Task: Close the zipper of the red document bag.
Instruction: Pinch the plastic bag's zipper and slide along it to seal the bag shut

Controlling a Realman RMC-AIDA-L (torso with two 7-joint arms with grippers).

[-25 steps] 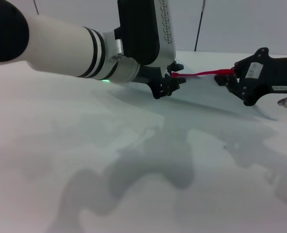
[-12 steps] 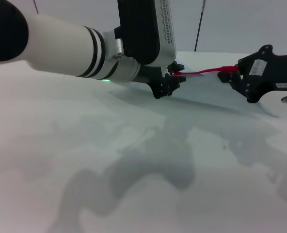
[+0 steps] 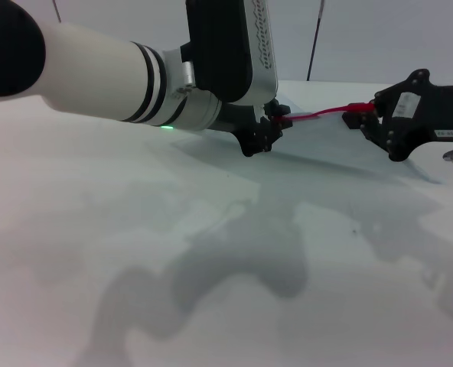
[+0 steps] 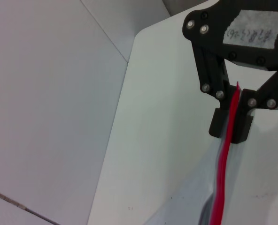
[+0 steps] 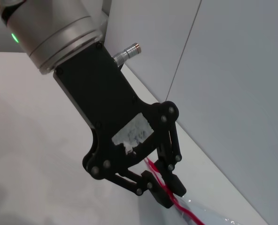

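Flat translucent pale blue-grey plastic pouch [image 3: 341, 145] hangs from both claws above the white surface [image 3: 135, 245]. Black left claw [image 3: 274, 121] pinches one end of the thin bright red zipper strip [image 3: 322, 114]. Black right claw [image 3: 368, 122], clamped on the strip, is holding still; closing underway.

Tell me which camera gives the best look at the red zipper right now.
The head view: the zipper runs stretched between the left gripper and right gripper, both pinching it. The left wrist view shows its stretch running from the left gripper out of view; the right wrist view only a short piece.
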